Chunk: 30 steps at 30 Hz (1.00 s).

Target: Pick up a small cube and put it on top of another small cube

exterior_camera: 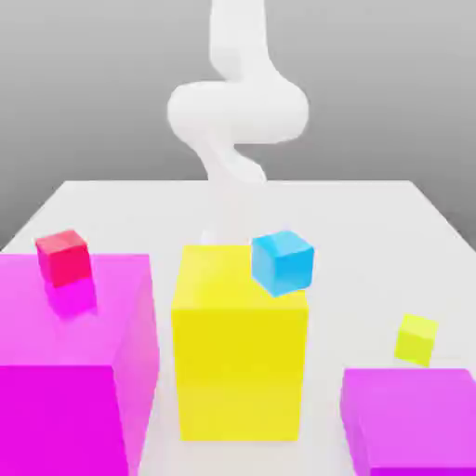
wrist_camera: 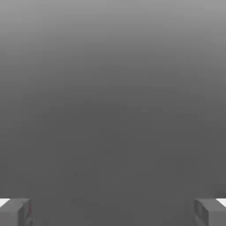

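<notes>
Reference = big yellow block [exterior_camera: 240, 344], mid-desk [exterior_camera: 372, 223]. On the exterior view's left of it: big magenta block [exterior_camera: 70, 363], with a small red cube [exterior_camera: 63, 257] sitting on its top face near the back edge. At the yellow block's top corner, on the exterior view's right: sky-blue small cube [exterior_camera: 282, 261], tilted; can't tell if it touches the block. Further to the exterior view's right: yellow-green small cube [exterior_camera: 416, 339] on the desk, then a lower magenta block [exterior_camera: 409, 418] in front of it. The white arm [exterior_camera: 237, 112] rises behind the yellow block, roughly on its centreline. Pincer [wrist_camera: 113, 212]: fingers [wrist_camera: 15, 212] spread wide, nothing between them, grey background ahead in the hand view. Can't place the small teal-green cube; my guess is it's hidden behind one of the big blocks. So its bearing from the pincer is undetermined, and that's what the approach turns on. No axis issue with a cube; any square grip works. Pick not started.
</notes>
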{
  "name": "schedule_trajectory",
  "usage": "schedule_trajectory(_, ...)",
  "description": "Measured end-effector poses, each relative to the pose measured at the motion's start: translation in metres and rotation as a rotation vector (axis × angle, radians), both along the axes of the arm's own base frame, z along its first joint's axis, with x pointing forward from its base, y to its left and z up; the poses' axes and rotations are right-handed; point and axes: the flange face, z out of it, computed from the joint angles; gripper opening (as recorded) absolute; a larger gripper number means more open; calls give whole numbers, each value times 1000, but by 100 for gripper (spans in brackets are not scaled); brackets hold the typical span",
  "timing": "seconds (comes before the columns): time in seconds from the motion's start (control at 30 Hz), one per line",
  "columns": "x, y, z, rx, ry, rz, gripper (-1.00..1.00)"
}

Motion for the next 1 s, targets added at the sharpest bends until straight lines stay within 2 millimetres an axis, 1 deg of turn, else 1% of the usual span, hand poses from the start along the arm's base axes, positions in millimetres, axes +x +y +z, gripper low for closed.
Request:
schedule_trajectory(0.1,26,-56,-36,-77,38,5,0)
schedule_trajectory(0.2,43,-109,-76,-181,86,22,0)
schedule_trajectory(0.3,52,-159,-120,-290,148,50,0)
schedule_trajectory(0.4,51,-207,-164,-400,223,90,0)
schedule_trajectory(0.53,38,-263,-222,-553,341,172,0)
schedule_trajectory(0.67,21,-302,-274,-754,477,340,0)
schedule_trajectory(0.73,5,-321,-299,-845,552,434,0)
schedule_trajectory(0.83,-20,-343,-334,-965,660,606,0)
schedule_trajectory(0.87,-28,-348,-345,-1001,691,672,0)
schedule_trajectory(1.0,-58,-358,-387,-1128,800,975,0)
